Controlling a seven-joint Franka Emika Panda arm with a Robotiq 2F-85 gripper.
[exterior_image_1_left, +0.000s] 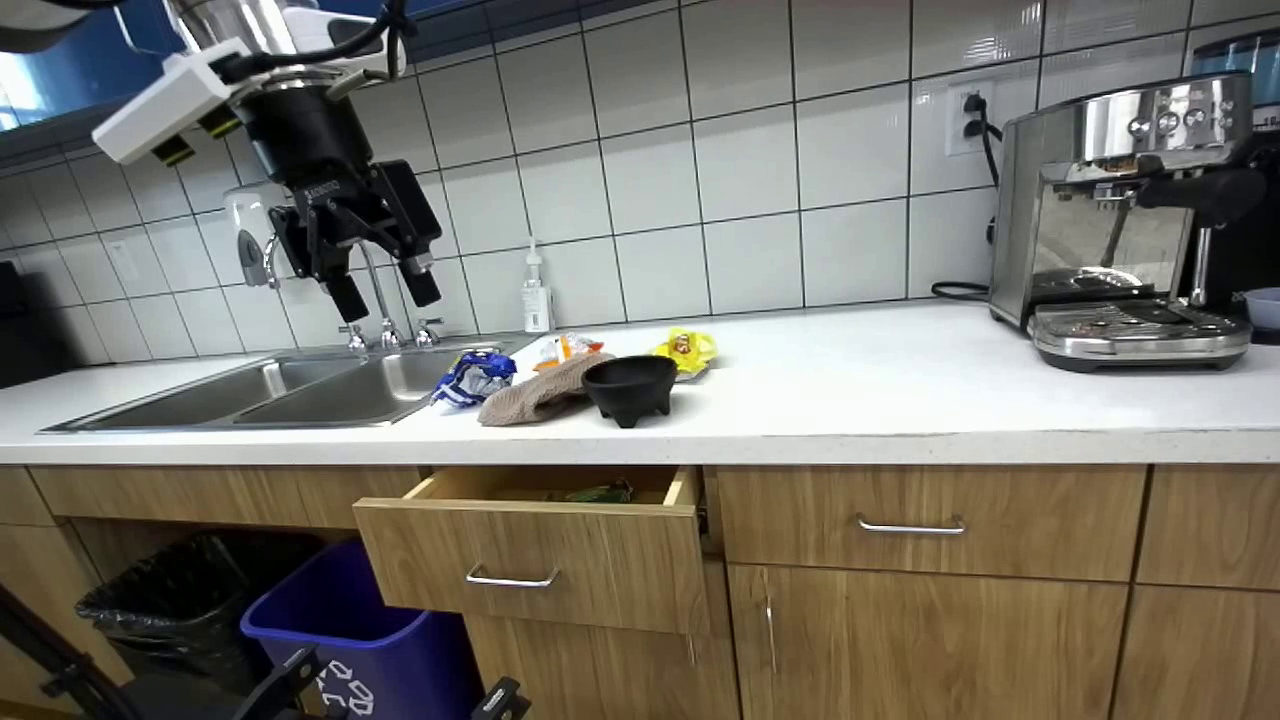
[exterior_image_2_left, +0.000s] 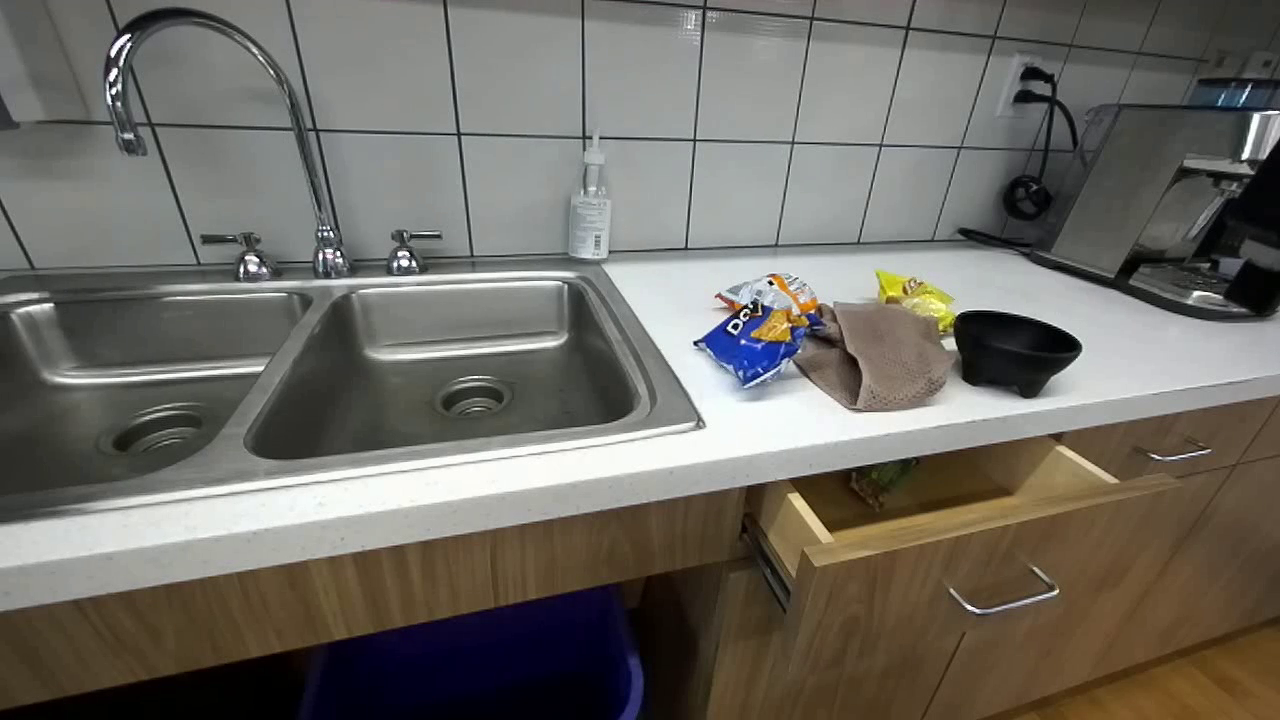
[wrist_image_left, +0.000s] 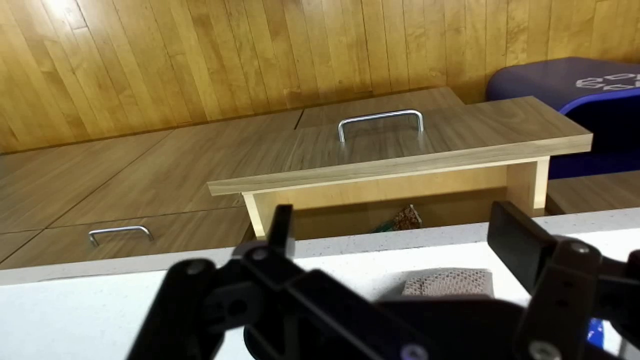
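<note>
The gripper (exterior_image_1_left: 385, 293) hangs in the air over the counter (exterior_image_1_left: 880, 370), jaws spread wide, plain gap between the fingers (wrist_image_left: 522, 245), so it's not gripping anything. The arm (exterior_image_1_left: 230, 25) above it gets chopped off by the top edge.

The towel (exterior_image_2_left: 880, 360) is down below the gripper. In the wrist view it shows between the fingers, but the gripper's own body hides a good chunk of it. The bowl (exterior_image_2_left: 1015, 350) is also below, just beside the towel, and being black next to black parts it's really hard to pick out in the wrist view. Same level, the blue bag (exterior_image_2_left: 745, 345) is only a sliver by a finger there. The orange bag (exterior_image_2_left: 770, 290) is half behind the blue one, and the towel covers part of the yellow bag (exterior_image_2_left: 915, 298), so I can't read either.

The drawer (exterior_image_1_left: 610, 560) stands pulled out, lower than the gripper and past its fingers in the wrist view. There's some packet (wrist_image_left: 406, 219) inside, mostly out of sight.

The sink (exterior_image_2_left: 665, 400) is lower than the gripper too; can't tell if it's straight under. The gripper blocks part of the faucet (exterior_image_1_left: 389, 332) in an exterior view. Well below the gripper, the bin (exterior_image_1_left: 400, 670) is cut off at the bottom.
</note>
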